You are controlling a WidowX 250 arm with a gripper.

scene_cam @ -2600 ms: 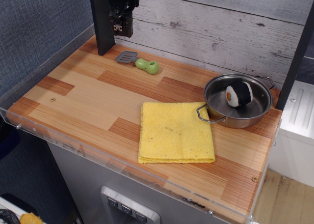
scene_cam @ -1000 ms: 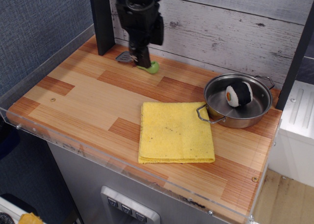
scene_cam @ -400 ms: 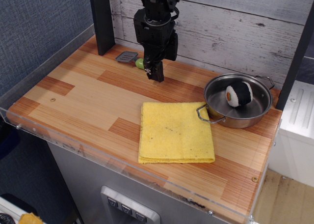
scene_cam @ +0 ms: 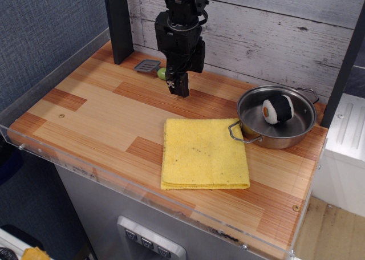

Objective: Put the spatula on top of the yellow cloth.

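The spatula (scene_cam: pixel 153 68) lies flat on the wooden worktop (scene_cam: pixel 97 109) near the back wall, its grey slotted blade pointing left toward the black upright post (scene_cam: pixel 118 23) and only a small bit of its light-green handle showing beside the arm. The black gripper (scene_cam: pixel 181 88) hangs in front of that handle, pointing down, with the fingers (scene_cam: pixel 182 84) close above the boards; they are wide open, set apart, and nothing shows between them. The spatula does not appear to be gripped: it rests on the wood behind and to the left of the fingertips. The yellow cloth (scene_cam: pixel 204 153) lies folded square nearer the front edge, well apart from the spatula, with a few dark specks on its surface. Just beside its right upper corner stands a steel pan (scene_cam: pixel 275 135), one wire handle reaching over the cloth's edge, and inside the pan sits a black-and-white plush ball (scene_cam: pixel 278 109) with an orange spot.
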